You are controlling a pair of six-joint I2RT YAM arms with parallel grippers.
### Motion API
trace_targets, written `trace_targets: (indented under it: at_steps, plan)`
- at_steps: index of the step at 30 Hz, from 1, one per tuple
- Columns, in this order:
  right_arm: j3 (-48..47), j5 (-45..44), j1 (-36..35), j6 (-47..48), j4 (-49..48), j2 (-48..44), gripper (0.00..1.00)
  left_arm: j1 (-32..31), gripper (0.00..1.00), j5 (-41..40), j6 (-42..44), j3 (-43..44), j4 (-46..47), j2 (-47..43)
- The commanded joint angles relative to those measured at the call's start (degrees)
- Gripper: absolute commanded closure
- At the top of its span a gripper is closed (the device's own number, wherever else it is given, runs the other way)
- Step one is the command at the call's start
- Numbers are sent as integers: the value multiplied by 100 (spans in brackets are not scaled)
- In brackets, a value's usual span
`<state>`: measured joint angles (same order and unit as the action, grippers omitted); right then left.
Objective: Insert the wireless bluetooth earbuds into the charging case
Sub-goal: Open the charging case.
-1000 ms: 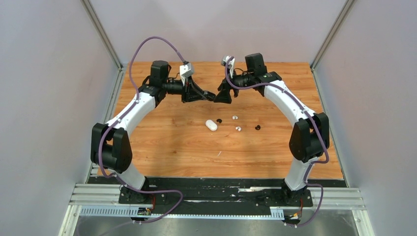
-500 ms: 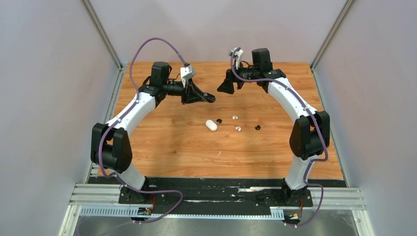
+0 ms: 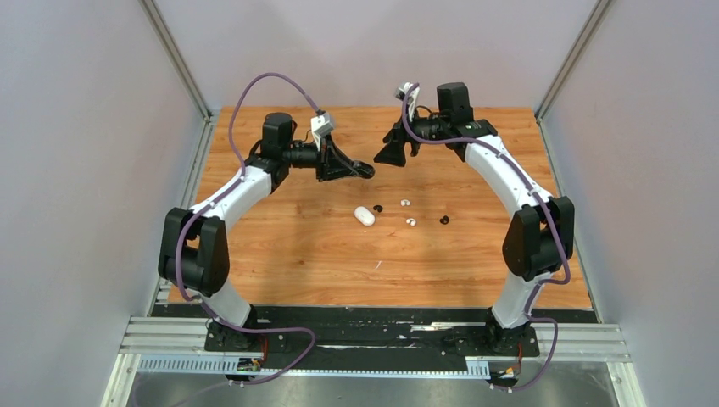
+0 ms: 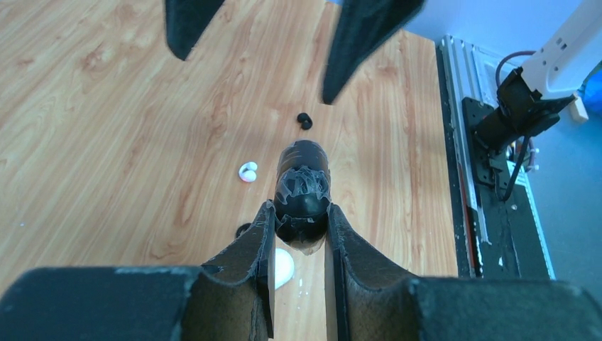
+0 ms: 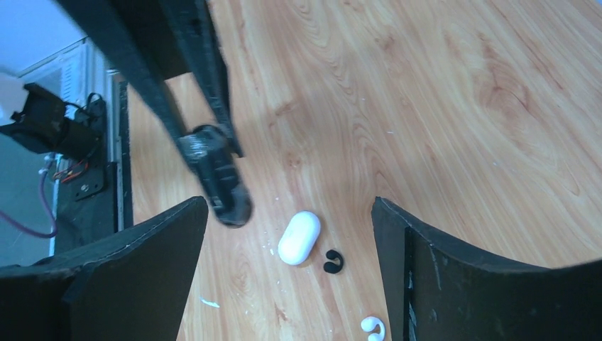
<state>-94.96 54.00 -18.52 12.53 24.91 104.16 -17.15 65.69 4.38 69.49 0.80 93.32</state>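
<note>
We grip the black charging case [image 4: 302, 177] in our left gripper [image 4: 299, 207]. Our right gripper [image 5: 289, 202], wide open and empty, has backed away from it, and the case looks still closed.

In the left wrist view a finger [image 4: 245, 266] of the left gripper [image 4: 299, 211] hides most of the white case [image 4: 283, 267] and part of a black earbud [image 4: 243, 229], and the top edge cuts off the right gripper [image 4: 254, 78] — in the right wrist view the black case [image 5: 219, 181] is blurred.
</note>
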Motion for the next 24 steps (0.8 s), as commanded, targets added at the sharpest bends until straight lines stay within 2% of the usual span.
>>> trace_targets:
  at_steps: [1,4,8,18,24]
  plan:
    - [183,703,-92,457,221,-289,14,-8,100,99,-1430,-170,1692,222]
    - [197,627,-157,651,338,-184,13,-8,100,158,-2021,-172,2332,348]
    - [-29,491,-180,619,341,25,15,-8,100,212,-2227,-187,2578,390]
    - [-338,272,-165,602,340,391,17,-17,100,287,-1935,-221,2355,257]
    - [-602,264,-34,338,267,518,18,-48,100,370,-1216,-159,1787,173]
